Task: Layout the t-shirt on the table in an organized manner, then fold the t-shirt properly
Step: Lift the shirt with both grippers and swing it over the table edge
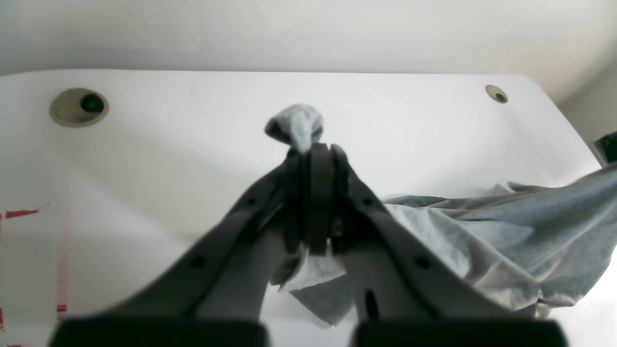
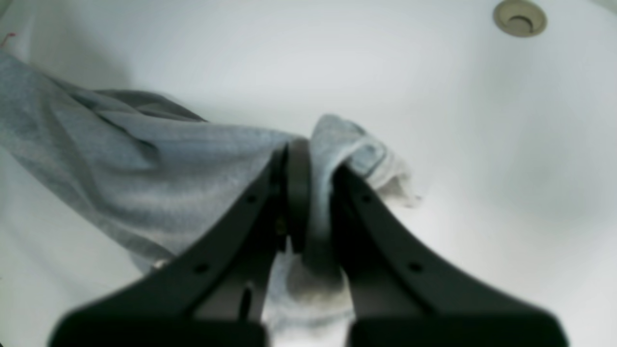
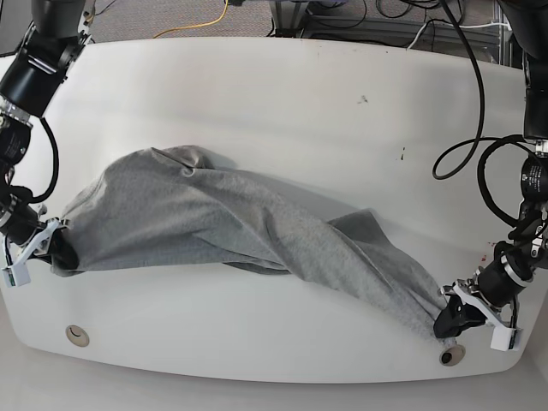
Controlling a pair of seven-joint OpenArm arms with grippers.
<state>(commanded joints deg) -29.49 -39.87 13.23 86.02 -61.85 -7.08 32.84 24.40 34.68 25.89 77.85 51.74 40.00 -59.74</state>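
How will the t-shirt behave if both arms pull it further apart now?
Probably floppy: the t-shirt sags and twists between the left gripper and right gripper. Likely light, since small bunches hold it. It may untwist slowly, dragging on the table.

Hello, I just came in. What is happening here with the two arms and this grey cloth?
A two-armed robot is spreading out a grey t-shirt on a white table. The left gripper is shut on one end of the shirt near the table's front edge, and the right gripper is shut on the other end. The shirt hangs stretched between them, twisted in the middle and wrinkled, so it is not laid flat yet and no fold is made.
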